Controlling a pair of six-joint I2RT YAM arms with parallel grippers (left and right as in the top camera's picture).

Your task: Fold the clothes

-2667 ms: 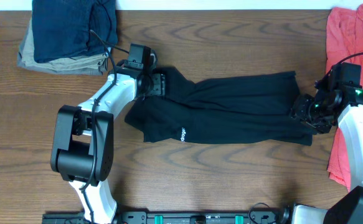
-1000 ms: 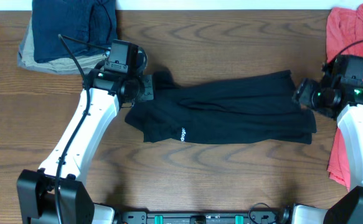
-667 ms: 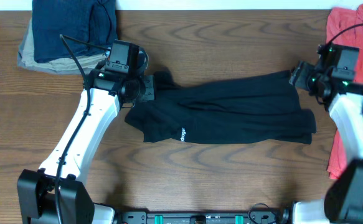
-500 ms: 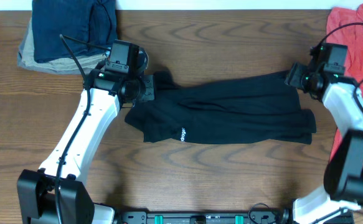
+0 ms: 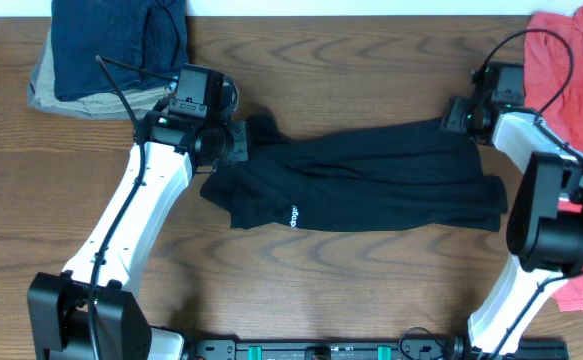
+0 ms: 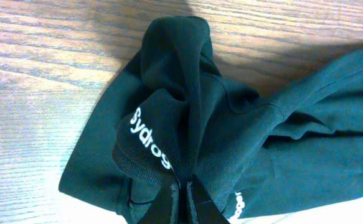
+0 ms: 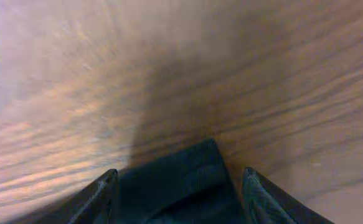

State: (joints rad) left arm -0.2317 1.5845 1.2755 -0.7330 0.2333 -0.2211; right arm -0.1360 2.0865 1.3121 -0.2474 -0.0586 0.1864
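A black T-shirt (image 5: 371, 180) with a small white logo (image 5: 293, 215) lies stretched left to right across the wooden table (image 5: 351, 60). My left gripper (image 5: 239, 141) is shut on bunched fabric at its left end. The left wrist view shows the T-shirt (image 6: 187, 112) pinched by the left gripper (image 6: 182, 186), with white lettering (image 6: 149, 137) on the folds. At the T-shirt's top right corner, my right gripper (image 5: 458, 114) is low over the cloth. It (image 7: 179, 172) stands open, with the T-shirt's corner (image 7: 187, 186) lying between the fingers (image 7: 103, 196).
A folded stack of dark blue (image 5: 116, 45) and beige (image 5: 46, 92) clothes sits at the back left. A coral-red garment (image 5: 559, 55) lies along the right edge, partly under the right arm. Bare wood surrounds the T-shirt.
My right gripper has moved from the T-shirt's right edge up to its top right corner, its jaws widening a little. The left gripper has kept its hold and barely moved in the last second.
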